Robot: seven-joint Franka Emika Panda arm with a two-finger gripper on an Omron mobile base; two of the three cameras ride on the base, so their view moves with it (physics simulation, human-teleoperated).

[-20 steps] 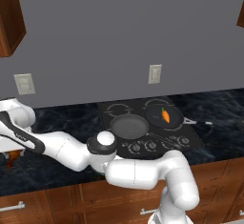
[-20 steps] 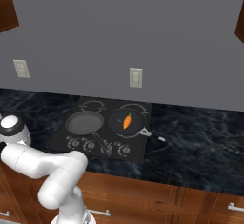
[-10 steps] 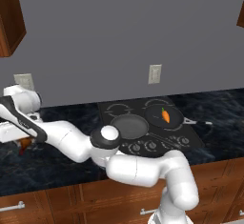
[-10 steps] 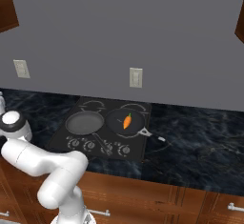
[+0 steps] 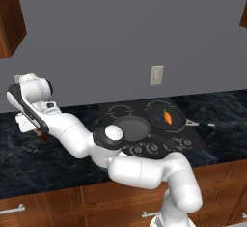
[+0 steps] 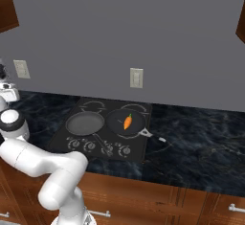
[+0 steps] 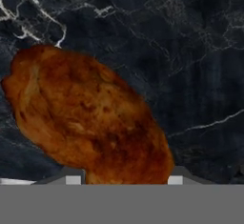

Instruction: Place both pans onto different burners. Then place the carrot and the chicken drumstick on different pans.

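Drumstick in hand; one pan is waiting empty.

The gripper is hanging above the worktop near its left end, its fingers clamped on the brown chicken drumstick, which is sitting between them clear of the dark stone. Farther off, both pans are resting on separate burners of the cooktop: the empty pan on the front left ring, and the other pan beside it, carrying the carrot. Only the drumstick's trip to the empty pan seems left.
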